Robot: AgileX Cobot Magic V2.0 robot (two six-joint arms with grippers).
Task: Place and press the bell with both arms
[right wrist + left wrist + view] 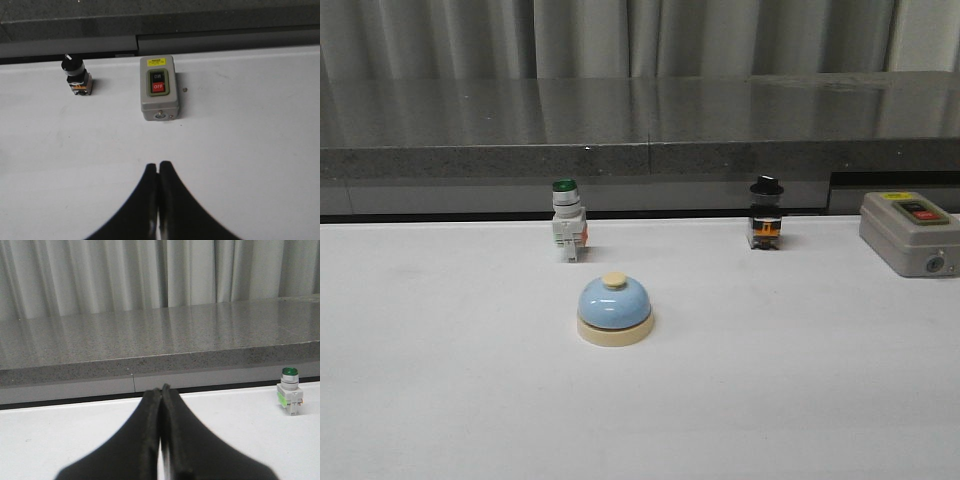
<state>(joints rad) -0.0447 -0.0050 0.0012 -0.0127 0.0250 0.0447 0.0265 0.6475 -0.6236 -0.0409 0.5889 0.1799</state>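
The light-blue dome bell (615,309) with a cream base and cream button stands upright on the white table near the middle of the front view. No arm shows in the front view. My left gripper (162,388) is shut and empty above the table; the bell is out of its view. My right gripper (158,164) is shut and empty above bare table, short of the grey box; the bell is out of its view too.
A white green-capped pushbutton (567,220) stands behind the bell to the left, also in the left wrist view (289,397). A black-knob switch (766,212) (76,76) stands back right. A grey on/off box (910,232) (159,87) lies far right. A grey stone ledge (640,135) runs behind.
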